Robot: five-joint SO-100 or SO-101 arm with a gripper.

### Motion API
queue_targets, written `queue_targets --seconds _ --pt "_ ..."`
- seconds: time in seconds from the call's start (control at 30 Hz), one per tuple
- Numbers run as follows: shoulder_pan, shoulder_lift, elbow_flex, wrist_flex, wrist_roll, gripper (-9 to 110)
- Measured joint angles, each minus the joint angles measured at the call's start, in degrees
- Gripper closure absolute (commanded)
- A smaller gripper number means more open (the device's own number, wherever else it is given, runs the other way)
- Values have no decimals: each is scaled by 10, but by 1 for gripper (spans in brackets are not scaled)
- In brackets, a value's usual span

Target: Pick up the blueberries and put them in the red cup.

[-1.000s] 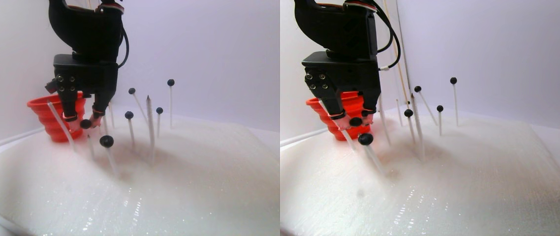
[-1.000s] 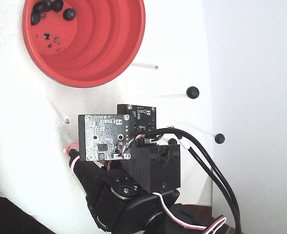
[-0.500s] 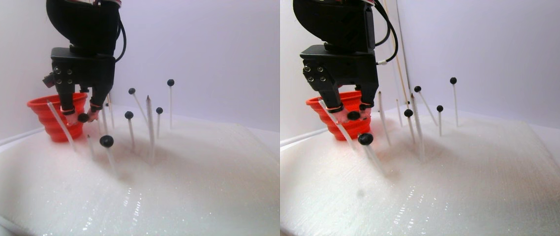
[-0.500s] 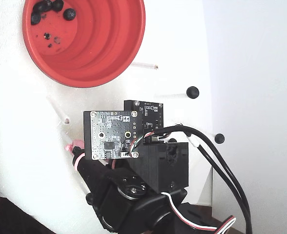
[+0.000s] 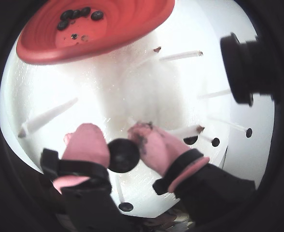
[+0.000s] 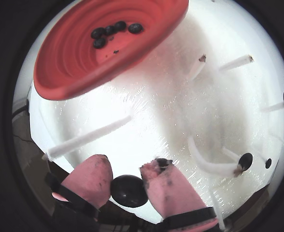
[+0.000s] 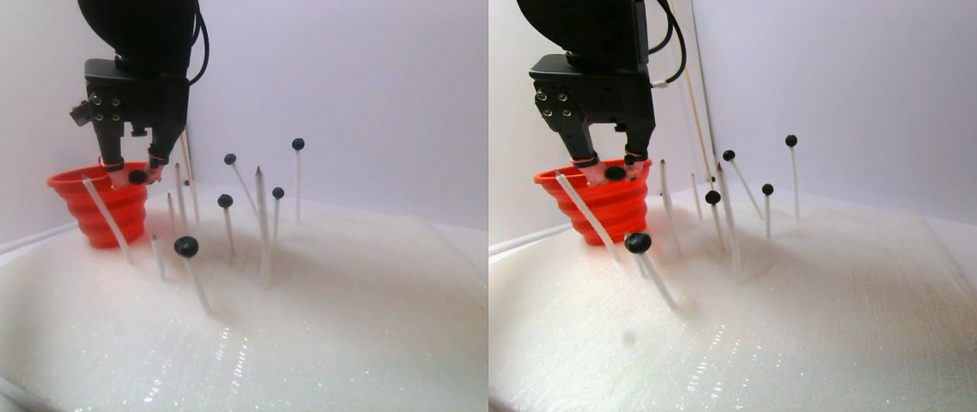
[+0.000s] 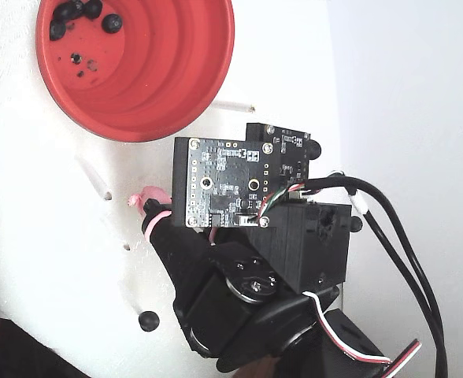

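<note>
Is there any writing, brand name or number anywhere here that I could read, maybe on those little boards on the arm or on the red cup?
None can be read.
Circuit boards: only tiny markings, too small and blurred to read.
Red cup: no writing shows.
Gripper: no label shows.

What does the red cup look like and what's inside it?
The cup is orange-red, looks like plastic, and stands upright on the white mat with its wide mouth open. Inside, stepped rings narrow down to the base, which has small dark specks. About five berries lie bunched at one edge of the base. From the side its wall is ribbed. A thin white stick leans in front of it; whether they touch is unclear.
</note>
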Motion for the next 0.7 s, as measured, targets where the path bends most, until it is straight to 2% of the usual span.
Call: queue_targets --seconds 0.7 --pt "-21 0 -68 0 0 90"
